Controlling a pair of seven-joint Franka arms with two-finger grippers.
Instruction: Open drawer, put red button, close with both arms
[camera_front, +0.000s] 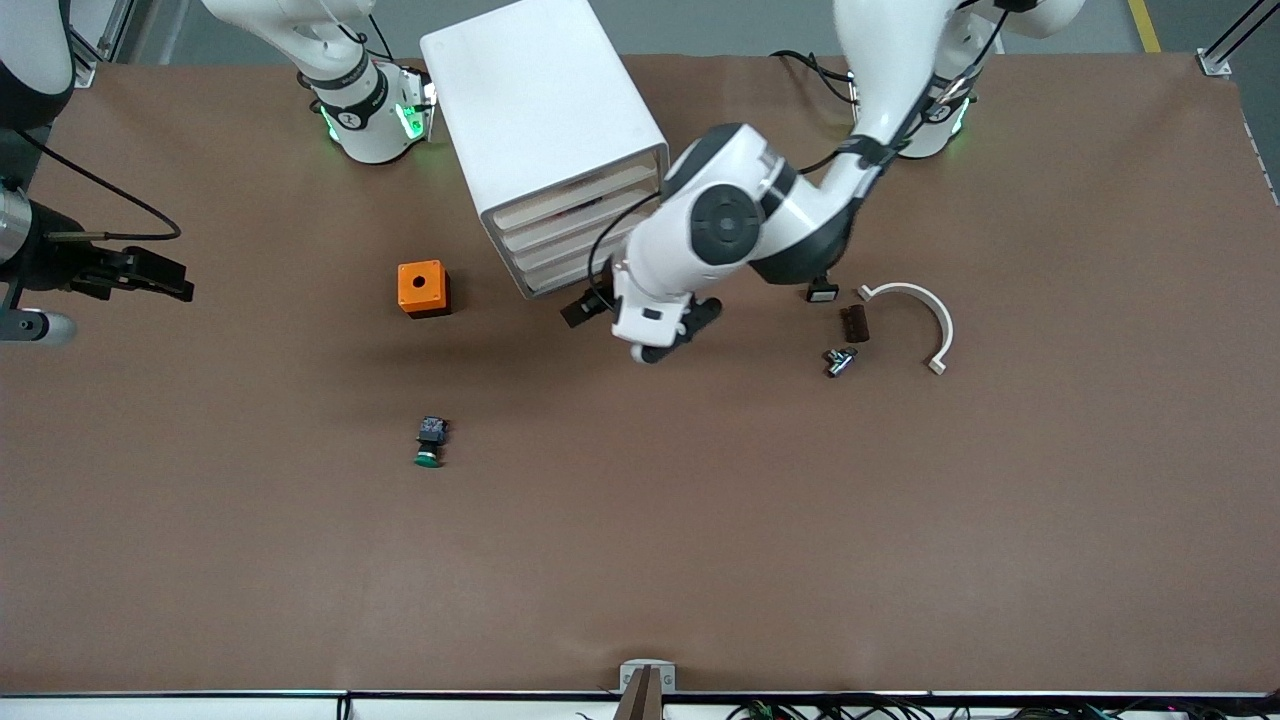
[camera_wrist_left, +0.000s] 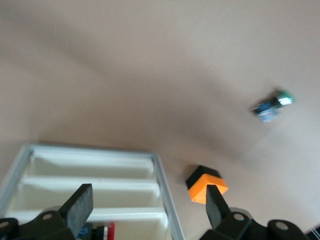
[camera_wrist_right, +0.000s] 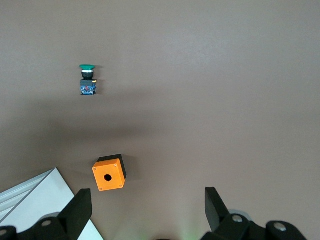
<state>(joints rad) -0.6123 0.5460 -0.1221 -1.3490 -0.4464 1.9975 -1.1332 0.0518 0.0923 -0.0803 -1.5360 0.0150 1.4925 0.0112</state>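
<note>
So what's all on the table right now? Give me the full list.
cabinet: 1, white, four drawers, between the arm bases
red button: 1, red cap, inside one of the cabinet's drawers
green button: 1, green cap, nearer to the front camera than the orange box
orange box: 1, orange with a hole, beside the cabinet
curved piece: 1, white, toward the left arm's end
brown block: 1, beside the curved piece
metal part: 1, silver, beside the brown block
table: 1, brown
left gripper: open, in front of the drawers
right gripper: open, above the orange box
</note>
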